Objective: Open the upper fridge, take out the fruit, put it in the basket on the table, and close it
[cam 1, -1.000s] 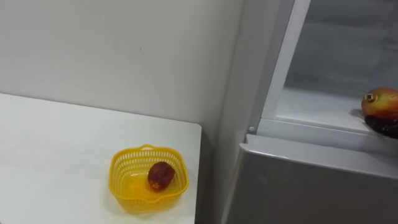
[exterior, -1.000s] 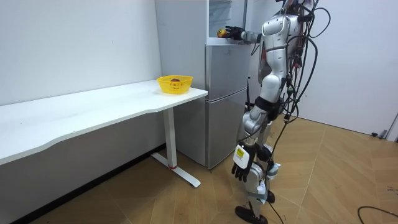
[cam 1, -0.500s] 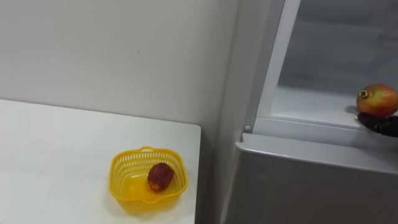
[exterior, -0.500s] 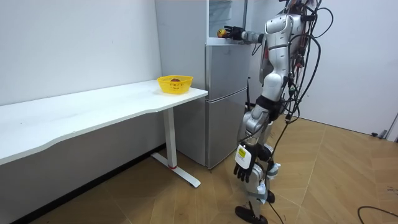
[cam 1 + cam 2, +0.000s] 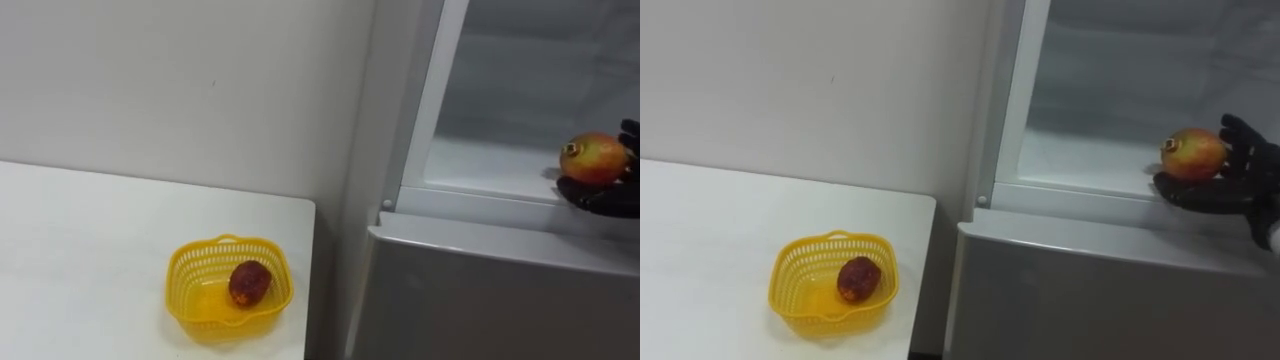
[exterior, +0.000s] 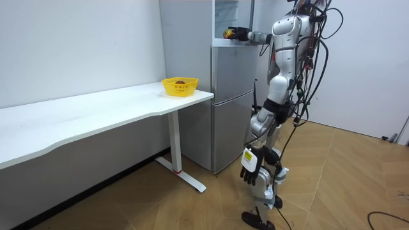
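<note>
Fingers of the left hand (image 6: pixel 250 169) hang loose and hold nothing, low beside the robot's leg, as it stands upright facing the fridge (image 5: pixel 480 290) with its right arm raised to the upper compartment.

In the eye views a white bench (image 5: pixel 70 250) fills the 8 o'clock part of the scene. A yellow basket (image 5: pixel 185 300) stands on it at about 7 o'clock, near the bench end beside the fridge. One dark red fruit (image 5: pixel 248 282) already lies in the basket, toward its 3 o'clock side.

Farther off, at 3 o'clock, the upper compartment is open and its white shelf (image 5: pixel 480 165) is bare apart from what the hand has. The right hand (image 5: pixel 1215 192) is at the shelf's front edge, fingers curled under and behind a red-and-yellow fruit (image 5: pixel 1193 153), cupping it. Whether the fruit is lifted clear of the shelf I cannot tell.

By my reading the grasp is made, so the reach-in part of the job is done. What looks left is drawing the fruit out of the fridge. It should probably then go toward 7 o'clock, into the basket beside the other fruit.
</note>
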You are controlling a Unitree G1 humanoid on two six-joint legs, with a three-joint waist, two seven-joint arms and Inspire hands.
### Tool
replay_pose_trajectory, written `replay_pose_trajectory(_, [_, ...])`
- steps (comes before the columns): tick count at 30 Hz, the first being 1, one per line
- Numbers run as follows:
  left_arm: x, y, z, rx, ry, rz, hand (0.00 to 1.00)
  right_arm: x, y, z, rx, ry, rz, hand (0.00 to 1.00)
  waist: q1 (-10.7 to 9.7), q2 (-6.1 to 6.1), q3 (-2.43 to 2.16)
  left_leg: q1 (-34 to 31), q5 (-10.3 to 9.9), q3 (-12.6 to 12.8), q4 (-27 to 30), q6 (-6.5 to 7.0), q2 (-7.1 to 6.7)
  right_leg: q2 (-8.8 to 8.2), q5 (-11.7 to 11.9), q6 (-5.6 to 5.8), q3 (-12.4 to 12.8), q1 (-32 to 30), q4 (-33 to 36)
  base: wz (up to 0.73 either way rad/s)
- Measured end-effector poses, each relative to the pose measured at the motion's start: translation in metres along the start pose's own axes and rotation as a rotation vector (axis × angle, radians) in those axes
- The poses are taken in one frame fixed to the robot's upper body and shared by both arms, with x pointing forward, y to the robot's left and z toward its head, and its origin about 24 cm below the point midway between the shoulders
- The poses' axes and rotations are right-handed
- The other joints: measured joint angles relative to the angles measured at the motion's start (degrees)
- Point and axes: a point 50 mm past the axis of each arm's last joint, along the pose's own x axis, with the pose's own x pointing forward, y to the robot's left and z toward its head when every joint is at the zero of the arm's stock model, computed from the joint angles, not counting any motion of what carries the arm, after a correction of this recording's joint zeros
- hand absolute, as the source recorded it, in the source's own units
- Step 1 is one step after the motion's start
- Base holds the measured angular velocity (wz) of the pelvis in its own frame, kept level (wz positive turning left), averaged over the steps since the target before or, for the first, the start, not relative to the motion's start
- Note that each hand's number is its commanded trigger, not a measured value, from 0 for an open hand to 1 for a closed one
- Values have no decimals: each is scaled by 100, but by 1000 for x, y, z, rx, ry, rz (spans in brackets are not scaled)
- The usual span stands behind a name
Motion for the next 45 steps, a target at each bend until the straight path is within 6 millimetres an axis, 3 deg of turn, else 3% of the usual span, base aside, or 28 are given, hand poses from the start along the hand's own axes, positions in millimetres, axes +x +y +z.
replay_pose_trajectory(3, [0, 0, 2, 1, -5, 0, 0, 0, 1, 0, -2, 1, 4, 0, 1, 0, 2, 0, 0, 4, 6, 0, 0, 2, 2, -3, 0, 2, -3, 0])
replay_pose_trajectory(4, [0, 1, 2, 1, -5, 1, 0, 0, 1, 0, -2, 1, 4, 13, 2, 1, 2, 0, 0, 3, 6, 0, 0, 3, 2, -3, 0, 1, -3, 0])
replay_pose_trajectory(5, [0, 1, 3, 1, -6, 1, 0, 0, 1, 0, -2, 1, 4, 59, 3, 2, 3, 0, 1, 3, 6, 0, 0, 3, 2, -3, 0, 1, -4, 0])
replay_pose_trajectory(6, [0, 1, 3, 2, -6, 1, 0, 0, 1, 0, -2, 1, 5, 74, 3, 3, 3, 0, 0, 3, 6, 0, 0, 3, 1, -3, 0, 0, -4, 0])
replay_pose_trajectory(7, [0, 1, 3, 3, -6, 1, 0, 0, 2, 0, -3, 1, 5, 100, 4, 3, 3, 0, 0, 2, 6, 0, 0, 4, 1, -3, 1, 1, -4, 0])
replay_pose_trajectory(22, [1, 0, 5, 22, -9, -1, 0, 0, -1, 2, -4, -14, -15, 100, 97, 5, 9, -4, 0, -13, -5, 0, 0, 9, 1, -3, 3, 2, -14, 0])
replay_pose_trajectory(27, [1, 1, 9, 27, -21, 3, 0, 5, 1, 13, 6, -44, -22, 100, 171, -27, 77, -21, 0, -57, -13, -1, -1, 13, -9, -9, -22, -2, -29, 4])
replay_pose_trajectory(32, [1, 1, 9, 27, -20, 2, 0, 6, 3, 17, 0, -55, -11, 100, 239, -59, 54, -17, 0, -142, -8, -2, -7, 12, -15, -17, -50, 13, -51, 2])
replay_pose_trajectory(33, [1, 1, 9, 28, -20, 2, 0, 6, 3, 16, -2, -51, -5, 87, 238, -70, 48, -13, 0, -152, -7, -2, -8, 14, -15, -17, -53, 35, -78, 4])
replay_pose_trajectory(34, [1, 1, 9, 28, -20, 2, 0, 6, 4, 16, -3, -49, -1, 64, 235, -72, 47, -8, 0, -152, -7, -2, -8, 16, -15, -17, -51, 47, -93, 0])
replay_pose_trajectory(35, [1, 1, 9, 28, -21, 2, 0, 6, 4, 15, -3, -44, 5, 0, 234, -75, 44, -4, 0, -151, -7, -2, -7, 17, -14, -17, -50, 61, -97, 0])
replay_pose_trajectory(45, [1, 1, 9, 28, -21, 2, 0, 6, 5, 15, -3, -40, 22, 0, 234, -69, 44, -4, 1, -135, 0, -3, -6, 17, -15, -17, -73, 78, -108, 0])
